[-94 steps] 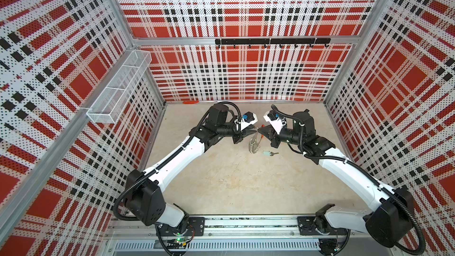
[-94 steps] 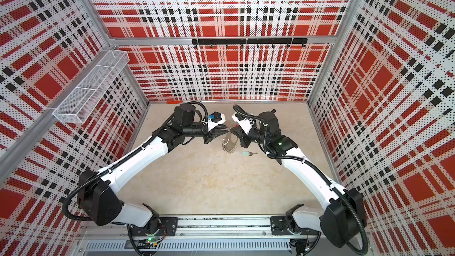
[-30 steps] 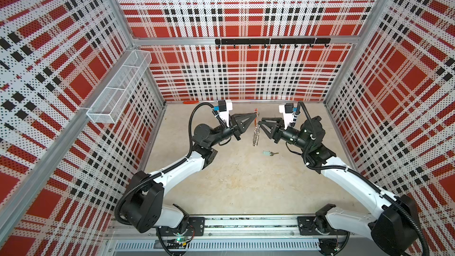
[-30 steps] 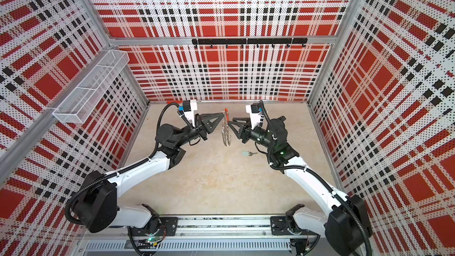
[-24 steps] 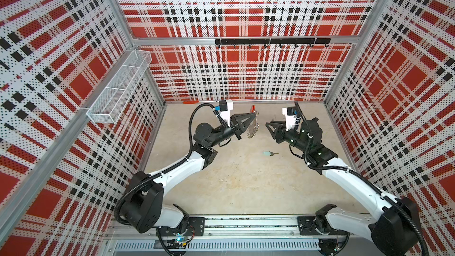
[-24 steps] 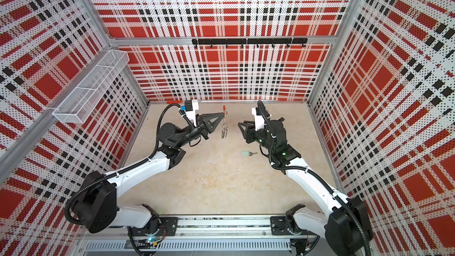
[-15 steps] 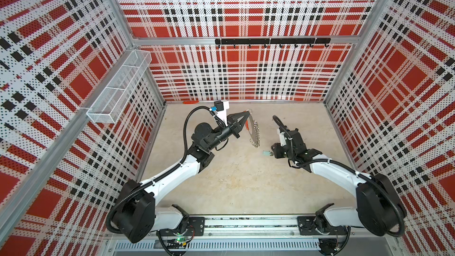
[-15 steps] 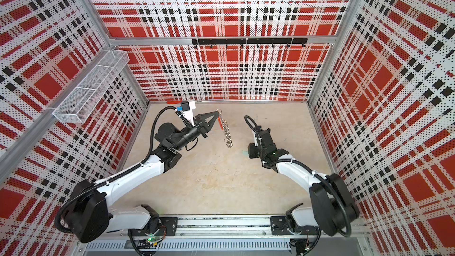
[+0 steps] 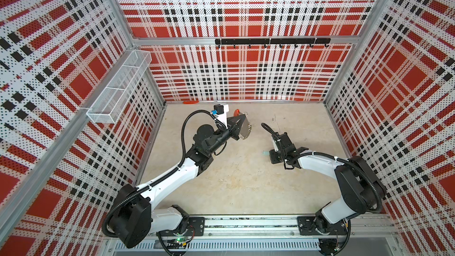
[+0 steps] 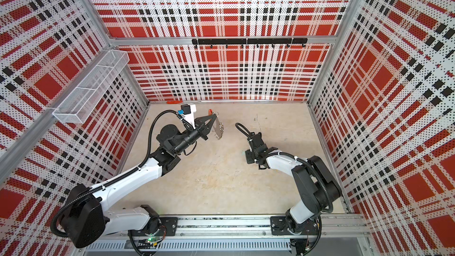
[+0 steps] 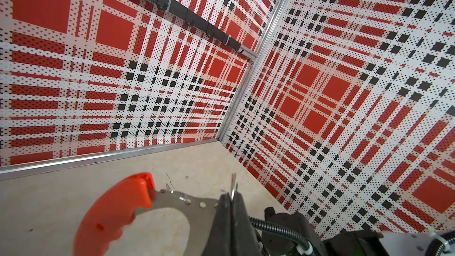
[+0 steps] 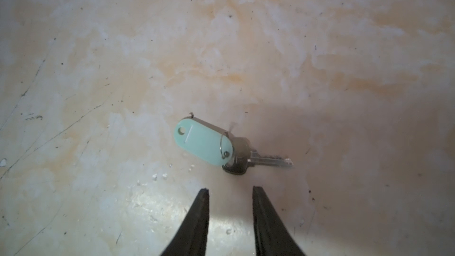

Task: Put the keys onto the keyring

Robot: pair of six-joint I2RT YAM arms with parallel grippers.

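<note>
- The left gripper (image 9: 242, 119) is clenched on the keyring (image 9: 246, 130), a large thin grey hoop with a red curved plastic section and a fringe of small metal wire loops. It holds the hoop off the mottled beige tabletop (image 9: 241, 181).
- The keys (image 12: 204, 144), one small metal key joined to a pale teal oval tag, lie flat on the tabletop, right of the keyring and well apart from it.
- The right gripper (image 12: 230, 190), also right of the keyring, points down just beside the keys, its black jaws parted and gripping nothing.
</note>
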